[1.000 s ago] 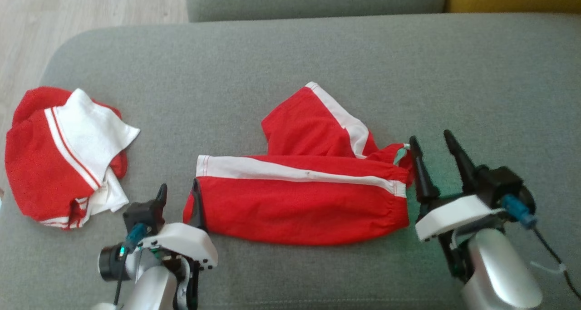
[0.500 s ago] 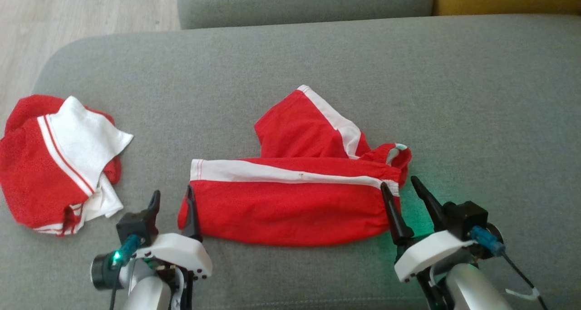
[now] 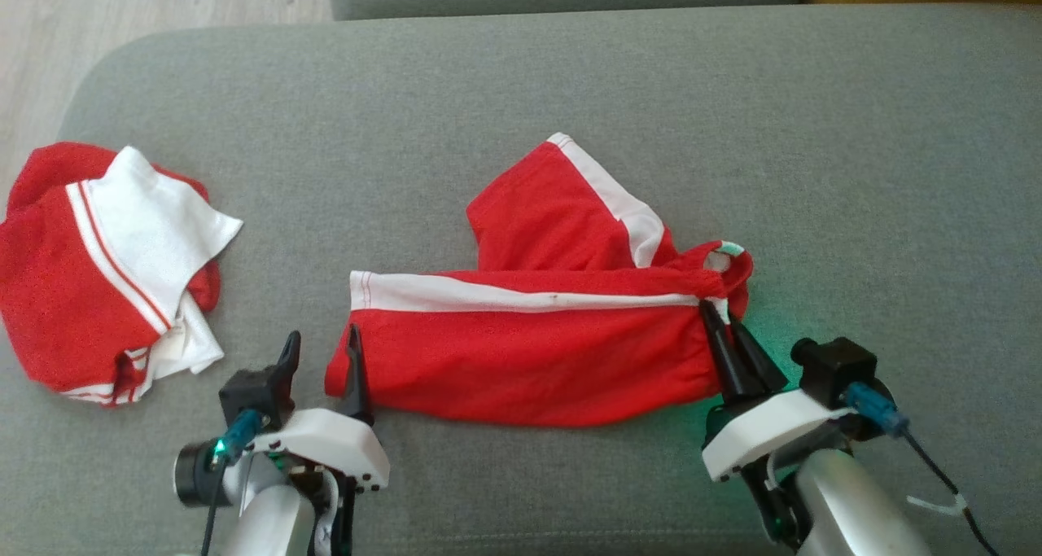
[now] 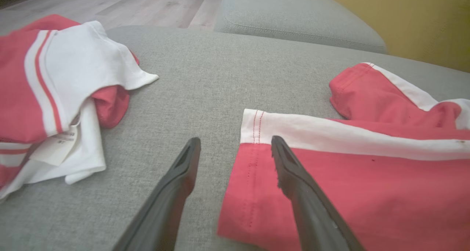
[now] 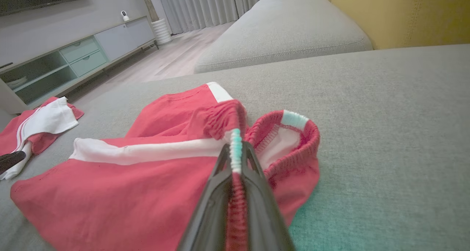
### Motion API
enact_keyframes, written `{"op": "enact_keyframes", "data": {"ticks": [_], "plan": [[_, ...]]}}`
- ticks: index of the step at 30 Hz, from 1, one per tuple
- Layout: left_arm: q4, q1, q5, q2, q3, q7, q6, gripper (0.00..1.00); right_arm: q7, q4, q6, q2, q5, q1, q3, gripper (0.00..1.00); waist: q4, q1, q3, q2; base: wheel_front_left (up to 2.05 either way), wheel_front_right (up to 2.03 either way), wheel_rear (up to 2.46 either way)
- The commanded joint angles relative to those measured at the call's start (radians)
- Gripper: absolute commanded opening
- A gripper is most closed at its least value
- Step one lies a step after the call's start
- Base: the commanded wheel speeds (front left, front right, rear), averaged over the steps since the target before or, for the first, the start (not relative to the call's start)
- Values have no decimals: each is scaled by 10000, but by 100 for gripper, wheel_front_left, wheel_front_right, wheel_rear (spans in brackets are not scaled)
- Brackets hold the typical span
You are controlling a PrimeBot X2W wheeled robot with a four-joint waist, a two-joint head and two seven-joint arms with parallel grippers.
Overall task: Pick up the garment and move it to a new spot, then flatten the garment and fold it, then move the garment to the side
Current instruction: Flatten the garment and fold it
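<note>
A red garment, a pair of shorts (image 3: 529, 352) with a white side stripe, lies spread in the middle of the grey sofa seat (image 3: 570, 76). My right gripper (image 3: 720, 316) is shut on the gathered waistband at its right end; in the right wrist view the red elastic edge runs between the closed fingers (image 5: 237, 148). My left gripper (image 3: 322, 334) stands open at the shorts' (image 4: 367, 192) left leg hem, its right finger (image 4: 293, 177) over the cloth and its left finger over bare cushion. A crumpled red mesh jersey (image 3: 65, 295) with white panels and stripes lies far left.
The sofa seat's rounded left edge drops to a pale wood floor (image 3: 122, 2). A second grey cushion (image 5: 286, 30) and a yellow sofa backrest lie behind. A low cabinet (image 5: 73, 56) stands across the room.
My right gripper came down and left from beside the shorts onto the waistband and shut on it. The left gripper stayed open at the leg hem. The camera shifted slightly.
</note>
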Motion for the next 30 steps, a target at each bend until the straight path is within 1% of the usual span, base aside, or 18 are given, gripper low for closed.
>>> {"op": "enact_keyframes", "data": {"ticks": [1, 5, 8, 12, 14, 15, 16, 17, 20, 25, 30], "plan": [[-257, -461, -27, 139, 269, -53, 33, 100, -111, -418, 71, 58, 24, -259, 74, 0, -53, 0, 54, 0, 0, 0, 0], [-218, -518, -98, 139, 218, -53, -9, 100, -111, -634, 71, -17, -94, -184, -280, 0, -196, 0, 80, 0, 0, 0, 0], [-184, -540, -251, 139, 99, -53, -123, 100, -111, -681, 71, -244, -229, -151, -589, 0, -311, 0, 78, 0, 0, 0, 0], [-260, -691, -672, 139, -151, -53, -460, 100, -111, -641, 71, -498, -415, -202, -798, 0, -444, 0, 200, 0, 0, 0, 0], [-287, -817, -1004, 139, -271, -53, -644, 100, -111, -625, 71, -560, -421, -271, -785, 4, -506, 0, 299, 0, 0, 0, 0], [-287, -817, -1004, 139, -271, -53, -644, 100, -111, -625, 71, -560, -421, -271, -785, 4, -506, 0, 299, 0, 0, 0, 0], [-285, -911, -1238, 139, -356, -53, -825, 100, -111, -623, 71, -573, -420, -304, -774, 4, -528, 0, 355, 0, 0, 0, 0], [-190, -1025, -1362, 139, -469, -53, -978, 100, -111, -625, 71, -577, -422, -326, -763, 4, -543, 0, 390, 0, 0, 0, 0], [329, -1448, -1633, 139, -762, -53, -1376, 100, -111, -591, 71, -534, -403, -343, -669, 0, -610, 0, 493, 0, 0, 0, 0], [1472, -2255, -1536, 139, -798, -53, -1734, 100, -111, -562, 71, -432, -367, -473, -499, 0, -780, 0, 731, 0, 0, 0, 0], [2029, -2669, -1478, 139, -595, -53, -2039, 100, -111, -581, 71, -371, -332, -541, -380, 0, -887, 0, 863, 0, 0, 0, 0]]}}
